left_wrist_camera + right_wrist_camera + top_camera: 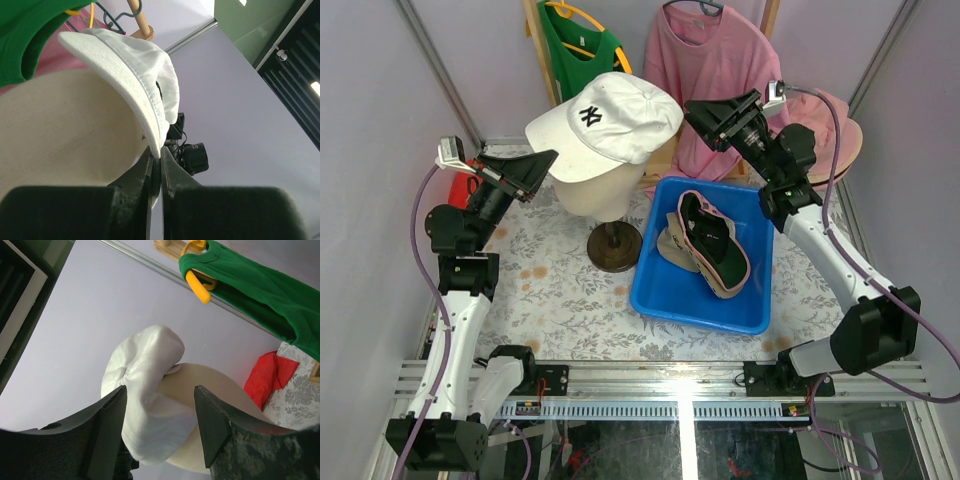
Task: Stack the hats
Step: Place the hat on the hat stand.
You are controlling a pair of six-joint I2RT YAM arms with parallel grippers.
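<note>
On the mannequin head (588, 192), left pincer (159, 153) grips the "NY" white cap (607, 122); right pincer (160, 392) gapes.

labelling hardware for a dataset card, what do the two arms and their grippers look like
Both the left arm and right arm have white tubular links between black joints, with a lilac cable looping along each. The left gripper and right gripper are black wedges with two tapering fingers, each with a small pale camera behind it. No markings are legible.

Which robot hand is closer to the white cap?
Left. The left gripper is pinching the white cap by its brim; the right gripper hangs open just beside the crown.
</note>
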